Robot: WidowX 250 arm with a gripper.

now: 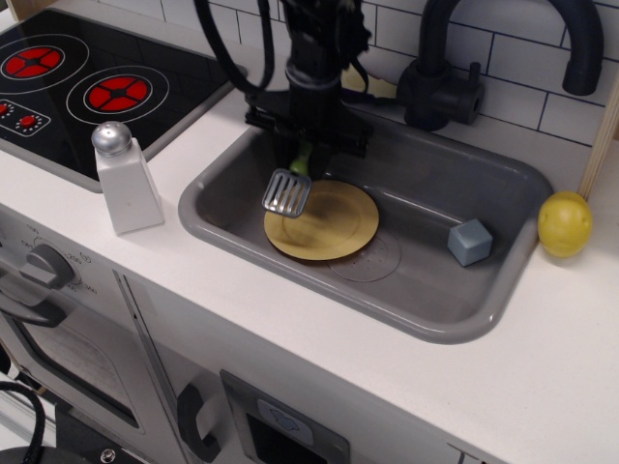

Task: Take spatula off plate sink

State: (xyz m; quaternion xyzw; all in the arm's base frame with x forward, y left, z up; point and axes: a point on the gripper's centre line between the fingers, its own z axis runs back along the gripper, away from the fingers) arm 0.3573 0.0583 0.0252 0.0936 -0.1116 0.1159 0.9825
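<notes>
Gripping the spatula (pixel 288 188) by its green handle, the jaws are closed on it and hold it above the left edge of the plate (pixel 329 222), with the slotted blade hanging down and tilted over the plate's rim. The gripper (pixel 305 155) sits just behind the plate, toward the back wall of the sink (pixel 426 290). The blade looks clear of the plate's surface, though from this single angle I cannot tell how much air lies between them. The plate lies flat on the sink floor, left of the faint drain circle; a small grey-blue cube (pixel 470 242) rests well to the plate's right, and a yellow lemon (pixel 565 223) sits on the tabletop (pixel 464 387) beyond the sink's right rim. A salt shaker (pixel 123 178) stands on the tabletop to the plate's left, outside the basin. The main risk from here seems to be the grip: only the stubby handle is pinched, so the blade's weight could twist the spatula and let it slip back onto the plate. A sideways move made too low could catch the blade on the plate's raised rim and drag the plate along.
</notes>
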